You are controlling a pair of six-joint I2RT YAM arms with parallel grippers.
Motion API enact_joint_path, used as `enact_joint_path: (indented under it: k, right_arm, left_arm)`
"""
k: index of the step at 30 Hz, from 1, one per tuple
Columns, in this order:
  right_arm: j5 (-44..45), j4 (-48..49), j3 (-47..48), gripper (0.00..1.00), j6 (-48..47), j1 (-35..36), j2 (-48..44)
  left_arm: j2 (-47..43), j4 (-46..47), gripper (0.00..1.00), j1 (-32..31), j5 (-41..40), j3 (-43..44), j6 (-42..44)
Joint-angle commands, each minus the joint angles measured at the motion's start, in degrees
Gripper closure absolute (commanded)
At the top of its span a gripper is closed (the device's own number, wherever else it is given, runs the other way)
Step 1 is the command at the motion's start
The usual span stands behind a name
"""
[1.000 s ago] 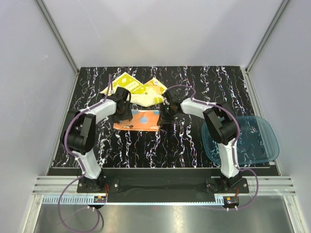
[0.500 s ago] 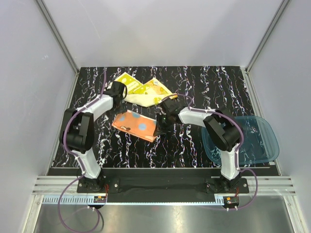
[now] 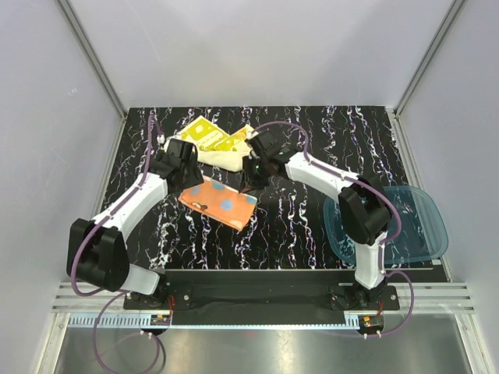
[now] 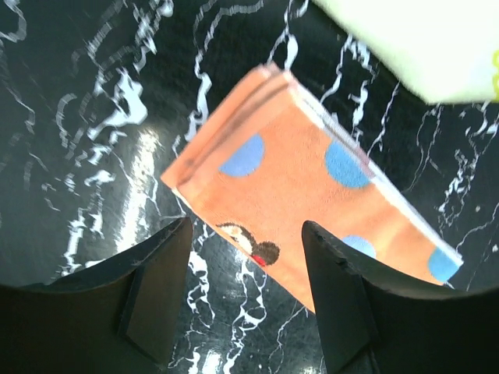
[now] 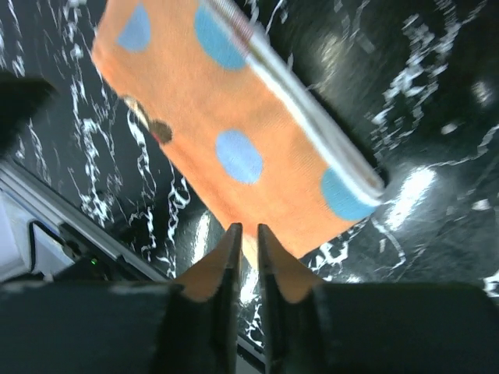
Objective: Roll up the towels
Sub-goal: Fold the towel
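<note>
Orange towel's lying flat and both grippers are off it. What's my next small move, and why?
Probably lower the left gripper onto the nearest short end of the orange towel and pinch it. The towel lies as a flat folded strip, not yet rolled. The left jaws stand open just above that end, while the right gripper hovers empty, barely open, near the other.

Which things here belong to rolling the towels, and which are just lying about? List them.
For the job: orange towel, folded flat; yellow towel, crumpled behind it.
Lying about: blue tray, off to the right.
</note>
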Motion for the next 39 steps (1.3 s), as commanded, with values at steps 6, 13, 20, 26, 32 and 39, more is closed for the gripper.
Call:
enact_joint_path:
  k: [6, 13, 20, 26, 32, 39]
  right_arm:
    - [-5.26, -0.72, 1.58, 1.00, -5.49, -8.26, 7.52]
    - [-7.89, 5.77, -6.85, 1.00, -4.17, -8.26, 7.62]
    - [-8.77, 9.21, -14.49, 1.00, -2.42, -8.26, 6.04]
    - [-9.40, 10.62, -19.51, 1.00, -1.53, -8.17, 2.35]
    - [-1.84, 7.45, -21.88, 1.00, -3.47, -8.34, -4.05]
    - [0.36, 21.75, -32.68, 0.70, 0.04, -8.61, -18.56]
  left_arm:
    - [5.57, 8.27, 0.37, 0.49, 8.19, -3.51, -2.55]
    - [11.81, 10.90, 0.37, 2.86, 8.90, -4.30, -2.56]
    - [16.56, 12.40, 0.38, 4.53, 6.88, -1.32, 1.83]
    - [20.00, 10.57, 0.39, 5.06, 5.03, 5.27, 3.77]
    - [13.86, 6.35, 0.38, 2.43, 0.65, 7.82, 5.35]
    - [-0.97, 0.89, 0.38, -8.36, -6.03, 6.69, 10.71]
